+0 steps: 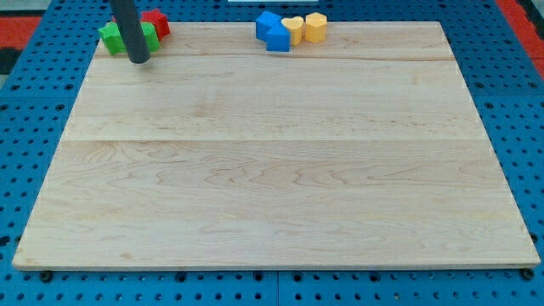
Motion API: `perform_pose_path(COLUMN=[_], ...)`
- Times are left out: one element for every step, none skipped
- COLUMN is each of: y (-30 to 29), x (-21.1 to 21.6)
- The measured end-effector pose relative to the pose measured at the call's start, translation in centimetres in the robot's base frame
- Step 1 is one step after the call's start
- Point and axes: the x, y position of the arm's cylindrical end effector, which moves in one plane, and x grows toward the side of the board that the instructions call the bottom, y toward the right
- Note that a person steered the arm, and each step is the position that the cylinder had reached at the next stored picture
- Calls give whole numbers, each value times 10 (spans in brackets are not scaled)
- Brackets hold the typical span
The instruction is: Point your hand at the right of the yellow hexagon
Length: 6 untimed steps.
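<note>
The yellow hexagon (316,26) sits at the view's top edge of the wooden board, right of centre. A yellow heart-like block (293,29) touches its left side. Two blue blocks (273,32) lie left of that, all in one cluster. My tip (139,59) is at the view's top left, far to the left of the yellow hexagon. It stands just in front of a green block (113,37), and the rod hides part of that block.
A red block (156,20) lies behind the green one at the top left corner. The wooden board (272,161) rests on a blue perforated table (518,127). A red surface (34,25) shows at the view's top corners.
</note>
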Motion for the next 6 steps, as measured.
perform_pose_path(y=[48, 107, 172, 241, 305, 345], x=[0, 2, 2, -6, -22, -61])
